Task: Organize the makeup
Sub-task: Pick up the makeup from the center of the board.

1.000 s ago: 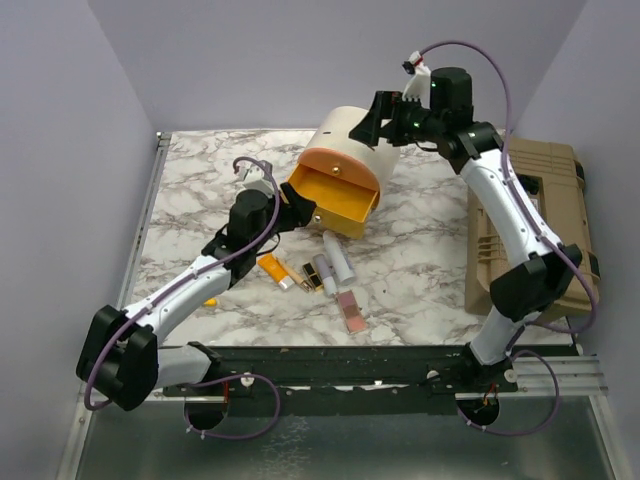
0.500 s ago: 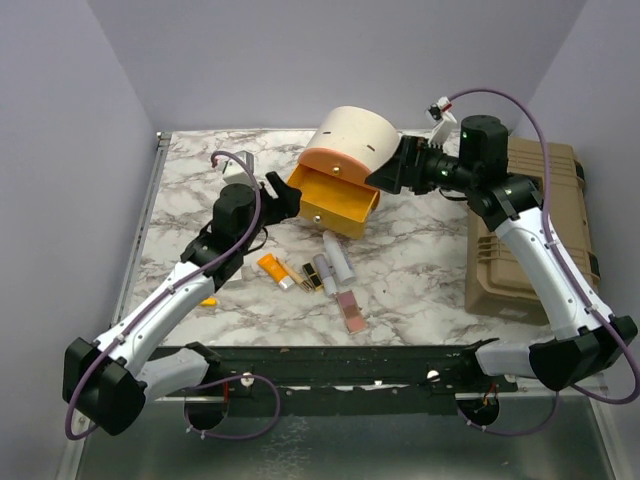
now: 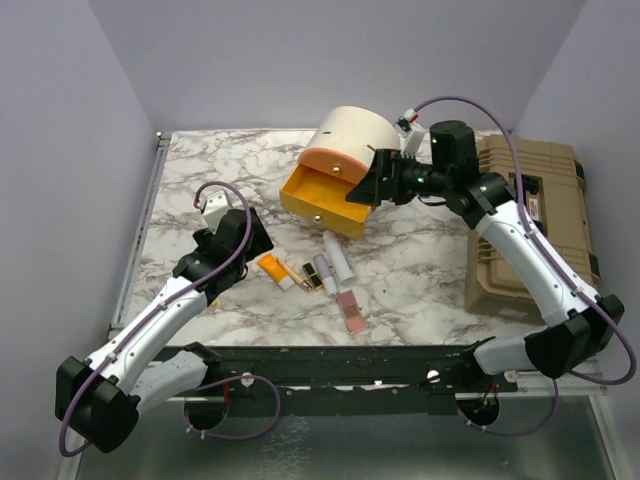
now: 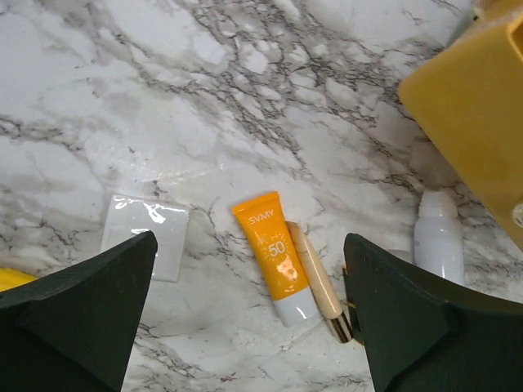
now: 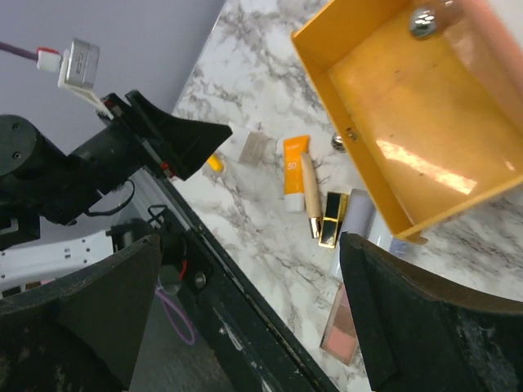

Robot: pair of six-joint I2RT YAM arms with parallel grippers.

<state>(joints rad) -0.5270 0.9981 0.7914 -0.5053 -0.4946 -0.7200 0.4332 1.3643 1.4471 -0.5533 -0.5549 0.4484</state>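
Only the left wrist view reads "SVMY 50" on the orange tube, cap toward 5 o'clock; left claw and right claw gape empty.

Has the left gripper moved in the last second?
Yes. The left gripper has backed away from the open yellow drawer, toward the table's near left edge, and is now open near the orange sunscreen tube.

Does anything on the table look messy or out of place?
Yes: the yellow drawer of the cream case stands open and empty, while the orange tube, lipstick and pink palette lie scattered on the marble table.
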